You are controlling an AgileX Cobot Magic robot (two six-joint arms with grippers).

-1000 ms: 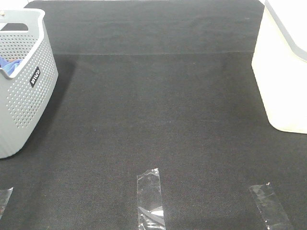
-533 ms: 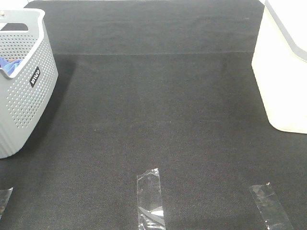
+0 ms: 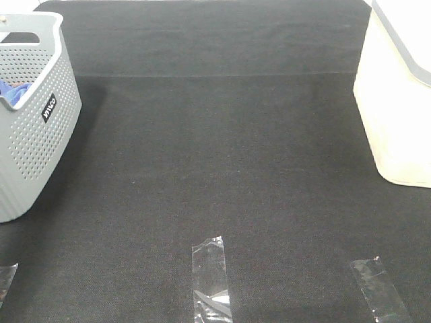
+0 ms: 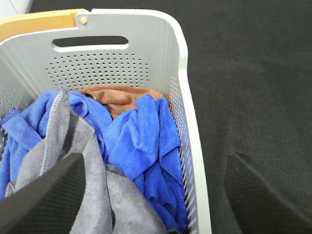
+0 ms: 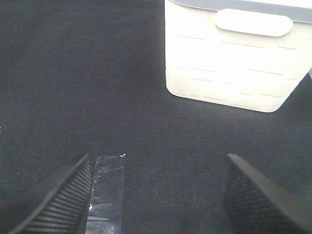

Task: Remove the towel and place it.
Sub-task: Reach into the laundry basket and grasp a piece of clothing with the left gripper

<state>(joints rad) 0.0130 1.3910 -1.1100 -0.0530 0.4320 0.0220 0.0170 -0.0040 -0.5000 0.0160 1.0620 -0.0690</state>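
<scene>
Ext. high view: even, diffuse overhead light, med. brightness. Black mat [image 3: 222, 155] reads dark, low contrast, fine grain noise. Grey basket [image 3: 34, 148] throws soft shadow on mat along its right side. White bin [image 3: 397, 121] near overexposed; in right wrist view its surface detail is still legible. Tape strips [image 3: 211, 269] show specular glare.

Left wrist view: towel [image 4: 114, 204] and basket interior sharp, well lit. Fingers [image 4: 39, 204] of left gripper [image 4: 156, 156] out of focus, dark blurs.

Right wrist view: fingers [image 5: 58, 195] of right gripper [image 5: 157, 156] soft, rib texture legible.
</scene>
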